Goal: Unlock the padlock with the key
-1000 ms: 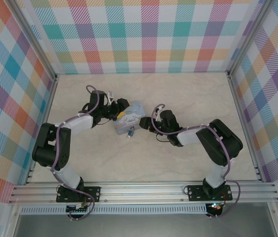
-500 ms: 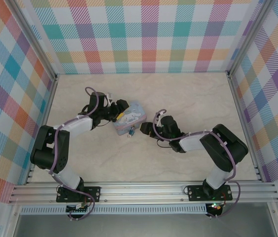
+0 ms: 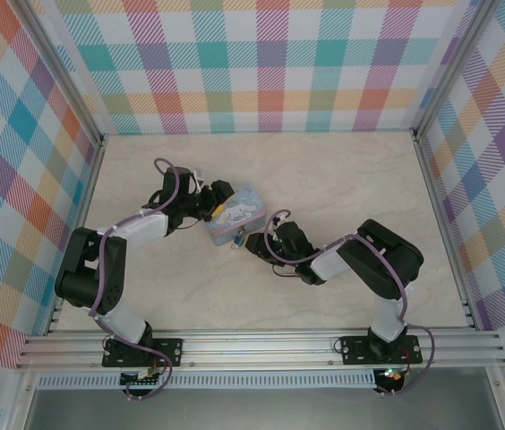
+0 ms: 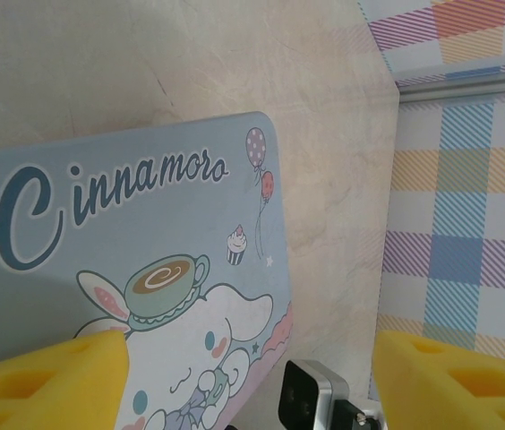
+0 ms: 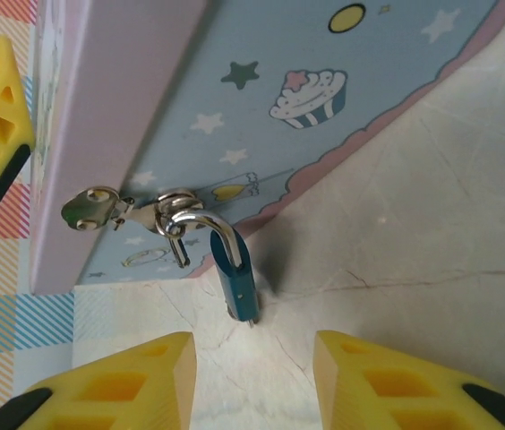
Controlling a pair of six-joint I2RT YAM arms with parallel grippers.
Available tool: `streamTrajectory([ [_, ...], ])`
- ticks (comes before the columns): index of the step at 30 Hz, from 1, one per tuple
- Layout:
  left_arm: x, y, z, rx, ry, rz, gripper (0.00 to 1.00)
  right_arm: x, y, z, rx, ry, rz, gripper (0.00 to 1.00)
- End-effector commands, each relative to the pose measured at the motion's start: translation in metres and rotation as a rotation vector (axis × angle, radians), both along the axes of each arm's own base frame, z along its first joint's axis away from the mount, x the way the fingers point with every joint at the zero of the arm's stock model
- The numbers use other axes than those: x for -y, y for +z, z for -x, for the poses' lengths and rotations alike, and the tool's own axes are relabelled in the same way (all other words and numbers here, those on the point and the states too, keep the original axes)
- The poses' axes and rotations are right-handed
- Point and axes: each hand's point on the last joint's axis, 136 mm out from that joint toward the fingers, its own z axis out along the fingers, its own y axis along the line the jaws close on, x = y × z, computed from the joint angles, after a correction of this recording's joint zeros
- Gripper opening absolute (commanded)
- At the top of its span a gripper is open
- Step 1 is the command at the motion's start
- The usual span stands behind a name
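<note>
1. One container stands on the worktop (image 3: 342,179): a pale blue rectangular tin (image 3: 236,213) printed with a cartoon dog and a cupcake. It lies near the middle of the worktop, between the two arms.
2. Its lid is down and a silvery hasp (image 5: 100,208) on the pink side wall keeps it shut. What is inside the tin is hidden.
3. Hanging from the ring of this hasp is the padlock (image 5: 235,273), small and teal-blue. Its thin silvery shackle passes through the ring and has one end out of the body. In the top view the padlock (image 3: 234,245) sits at the near edge of the tin, touching the worktop.
4. At the lower end of the padlock a thin dark tip sticks out. I cannot tell if this is the key.
5. On the right, the right gripper (image 5: 252,358) points at the padlock from close by. Its yellow pads (image 5: 118,385) stand apart with only bare worktop between them; the padlock is just beyond the gap and is not touched. In the top view this gripper (image 3: 254,242) is just beside the near corner of the tin.
6. On the left, the left gripper (image 4: 252,376) is at the far side of the tin (image 4: 145,260), over the printed lid. Its jaws are spread wide: one pad is over the lid, the other is out over the worktop, well apart from the edge of the tin. It grips nothing.
</note>
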Motion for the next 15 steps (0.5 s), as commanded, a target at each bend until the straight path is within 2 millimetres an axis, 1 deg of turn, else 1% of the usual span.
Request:
streamTrajectory([
  [1, 0.005, -0.002, 0.004, -0.002, -0.012, 0.008, 0.72, -0.009, -0.003, -0.004, -0.008, -0.010, -0.019, 0.37],
  [7, 0.006, -0.002, 0.004, -0.004, -0.012, 0.009, 0.72, -0.016, -0.009, -0.005, -0.026, -0.004, -0.016, 0.32],
  [15, 0.006, -0.002, 0.004, -0.005, -0.012, 0.010, 0.72, -0.021, -0.017, -0.007, -0.048, -0.005, -0.012, 0.29],
])
